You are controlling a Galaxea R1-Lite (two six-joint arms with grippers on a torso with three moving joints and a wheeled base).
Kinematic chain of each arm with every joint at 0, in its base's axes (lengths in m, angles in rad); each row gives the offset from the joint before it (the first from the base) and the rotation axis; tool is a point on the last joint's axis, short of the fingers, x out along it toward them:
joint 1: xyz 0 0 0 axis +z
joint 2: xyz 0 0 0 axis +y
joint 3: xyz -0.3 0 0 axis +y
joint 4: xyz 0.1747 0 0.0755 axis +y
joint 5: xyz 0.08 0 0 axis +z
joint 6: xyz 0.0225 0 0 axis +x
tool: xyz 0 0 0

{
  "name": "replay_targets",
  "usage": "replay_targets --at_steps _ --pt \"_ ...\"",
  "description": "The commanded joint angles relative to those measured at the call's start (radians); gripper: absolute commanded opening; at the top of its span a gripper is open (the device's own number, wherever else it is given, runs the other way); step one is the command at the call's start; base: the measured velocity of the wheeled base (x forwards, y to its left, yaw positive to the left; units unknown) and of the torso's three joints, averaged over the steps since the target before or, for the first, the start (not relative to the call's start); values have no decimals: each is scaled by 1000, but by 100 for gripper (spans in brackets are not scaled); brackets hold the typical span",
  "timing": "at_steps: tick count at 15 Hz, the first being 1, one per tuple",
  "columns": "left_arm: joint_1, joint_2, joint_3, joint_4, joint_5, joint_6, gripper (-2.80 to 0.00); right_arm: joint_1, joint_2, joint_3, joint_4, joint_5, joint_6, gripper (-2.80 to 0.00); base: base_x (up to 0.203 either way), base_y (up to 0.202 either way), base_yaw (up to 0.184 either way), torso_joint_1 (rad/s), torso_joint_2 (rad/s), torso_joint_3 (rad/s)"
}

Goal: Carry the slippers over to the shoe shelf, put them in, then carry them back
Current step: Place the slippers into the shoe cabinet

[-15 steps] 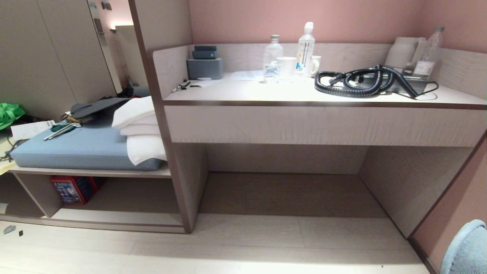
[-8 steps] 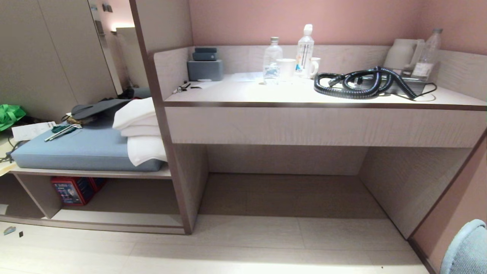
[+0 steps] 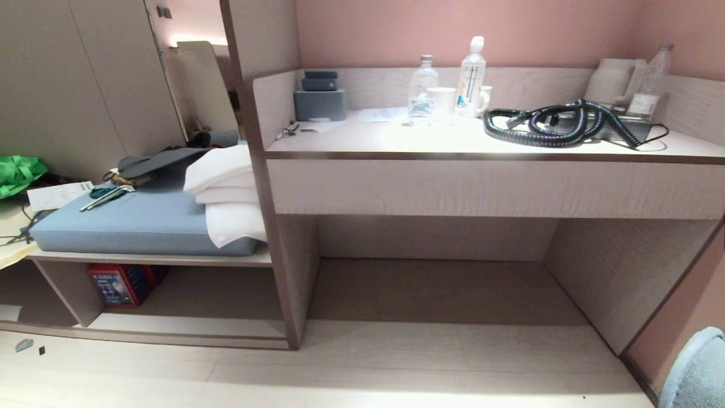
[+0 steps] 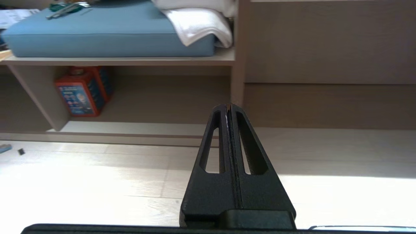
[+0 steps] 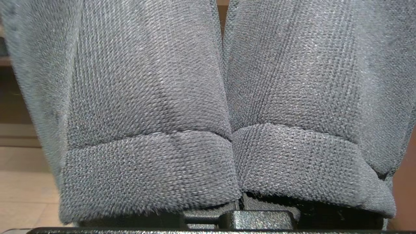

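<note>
Head view: the shoe shelf [image 3: 187, 324] sits low, under the blue cushion [image 3: 130, 224], with a red box [image 3: 122, 283] at its far left end. Left wrist view: the left hand [image 4: 229, 109], pressed together and holding nothing, points toward the shelf. Right wrist view: the slippers [image 5: 146, 97] hang side by side, pinched in the right hand [image 5: 239, 203].

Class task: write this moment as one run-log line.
right gripper: shut on slippers | left gripper: shut, empty | shoe shelf: ahead-left, no slippers inside
</note>
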Motion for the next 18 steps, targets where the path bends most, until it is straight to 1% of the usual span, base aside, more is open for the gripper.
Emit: replay_targets --at_steps 1,18 --pt "0 0 0 0 0 -1 -280 0 1 0 0 0 0 -280 0 196 -1 2 7 2" --pt "0 0 0 0 0 -1 -280 0 1 0 0 0 0 -280 0 195 -2 3 2 3"
